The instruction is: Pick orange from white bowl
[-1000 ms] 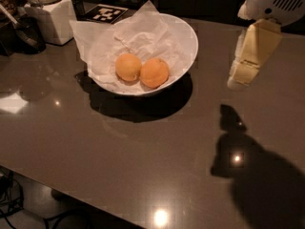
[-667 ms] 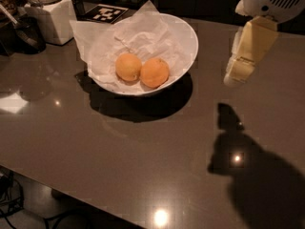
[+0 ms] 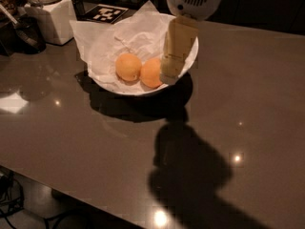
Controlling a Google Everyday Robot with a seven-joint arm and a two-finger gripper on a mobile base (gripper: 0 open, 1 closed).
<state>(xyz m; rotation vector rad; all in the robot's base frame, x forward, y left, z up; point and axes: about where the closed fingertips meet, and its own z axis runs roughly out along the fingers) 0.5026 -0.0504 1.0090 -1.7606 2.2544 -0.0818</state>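
Note:
The white bowl (image 3: 192, 56) stands on the dark table at the back centre, lined with crumpled white paper. Two fruits lie in it side by side. The orange (image 3: 150, 73) is the deeper-coloured one on the right; the paler yellowish fruit (image 3: 128, 67) is on the left. My gripper (image 3: 168, 76) hangs above the bowl's right side. Its cream tip appears right beside the orange's right edge and hides a little of it. I cannot tell whether it touches the orange.
A white square jar (image 3: 50, 14) stands at the back left, with a dark utensil (image 3: 24, 32) to its left. A black-and-white marker card (image 3: 105, 13) lies behind the bowl. The table's front edge runs diagonally at lower left, with cables (image 3: 9, 199) on the floor.
My gripper has moved left from beside the bowl's right to over its right side. The bowl and fruits have kept their places.

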